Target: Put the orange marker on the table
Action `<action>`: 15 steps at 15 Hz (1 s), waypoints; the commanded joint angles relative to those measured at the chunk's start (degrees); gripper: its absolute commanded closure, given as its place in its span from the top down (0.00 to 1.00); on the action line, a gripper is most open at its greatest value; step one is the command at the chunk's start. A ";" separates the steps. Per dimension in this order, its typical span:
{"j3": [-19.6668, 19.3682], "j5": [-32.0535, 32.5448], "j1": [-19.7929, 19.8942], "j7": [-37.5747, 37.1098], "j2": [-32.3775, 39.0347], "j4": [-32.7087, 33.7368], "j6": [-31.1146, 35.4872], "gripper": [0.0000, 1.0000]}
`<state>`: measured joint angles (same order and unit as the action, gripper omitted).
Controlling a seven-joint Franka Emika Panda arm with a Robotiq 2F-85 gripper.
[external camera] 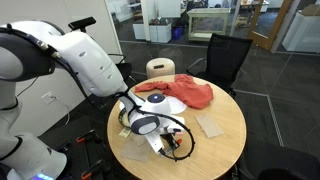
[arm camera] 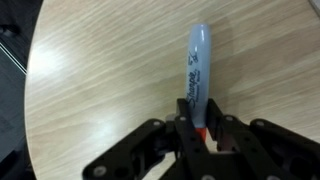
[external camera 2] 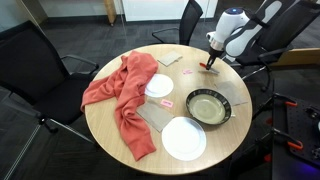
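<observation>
One grey-barrelled marker [arm camera: 197, 70], black lettering, orange end pinched in the claw [arm camera: 202, 132], tan table [arm camera: 90, 80] beneath.

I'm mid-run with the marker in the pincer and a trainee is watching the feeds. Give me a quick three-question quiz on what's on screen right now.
1. True or false: the pincer is shut on the marker.
2. In an exterior view, how many white plates lie on the round table?
3. In the wrist view, what colour shows at the marker's gripped end? A) orange B) green C) blue

Key: 1 true; 2 two; 3 A.
</observation>
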<state>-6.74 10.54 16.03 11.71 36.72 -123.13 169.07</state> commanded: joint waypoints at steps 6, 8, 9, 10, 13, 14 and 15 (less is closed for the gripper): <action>1.42 -1.28 0.72 1.29 0.68 2.51 -0.25 0.70; 1.79 -1.28 1.03 1.63 -0.75 1.30 0.14 0.85; 1.84 -1.29 0.99 1.58 -1.35 0.83 0.33 0.92; 1.99 -1.33 0.95 1.56 -2.37 0.05 0.57 1.00; 2.75 -1.60 1.21 1.79 -5.35 -1.92 0.74 1.00; 3.00 -1.69 1.28 1.89 -6.39 -2.58 0.68 1.00; 3.17 -1.83 1.28 1.88 -7.23 -3.14 0.78 1.00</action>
<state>-5.04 10.29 16.18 11.71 34.37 -122.01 169.07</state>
